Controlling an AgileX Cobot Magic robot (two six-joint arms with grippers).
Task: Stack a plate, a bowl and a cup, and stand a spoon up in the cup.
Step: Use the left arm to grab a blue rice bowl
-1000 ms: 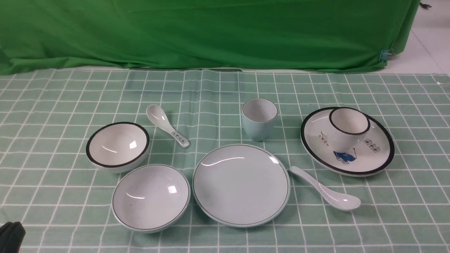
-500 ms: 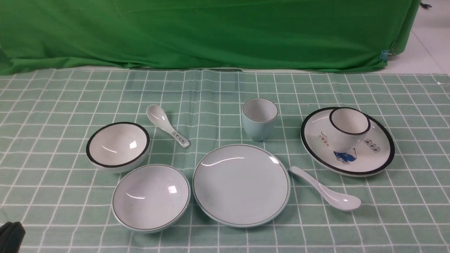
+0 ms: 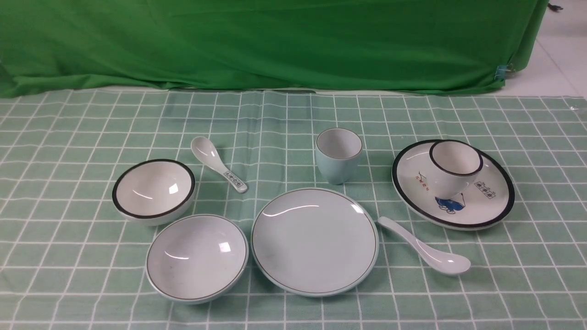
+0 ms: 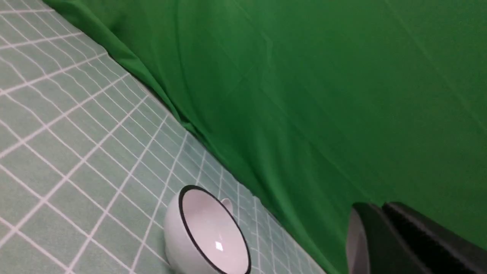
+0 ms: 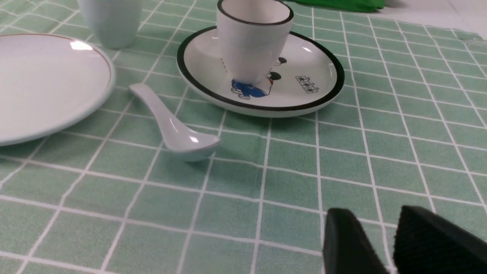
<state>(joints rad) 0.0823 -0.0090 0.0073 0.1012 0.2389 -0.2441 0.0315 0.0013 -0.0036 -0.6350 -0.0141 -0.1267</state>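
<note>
The pale blue-green plate lies at the front middle of the cloth, with the bowl to its left and the cup upright behind it. To the plate's right lies the plain white spoon. Neither gripper shows in the front view. In the right wrist view my right gripper hovers low over bare cloth, open and empty, a little nearer than the spoon and plate; the cup stands farther back. My left gripper is shut on nothing.
A black-rimmed white bowl and a printed spoon sit back left. A black-rimmed white plate carrying a white cup is at the right. Green backdrop cloth closes the far edge. The left wrist view shows the black-rimmed bowl.
The dark piece of my left arm at the front view's lower left corner has slipped out of the picture. The tableware has not moved.
</note>
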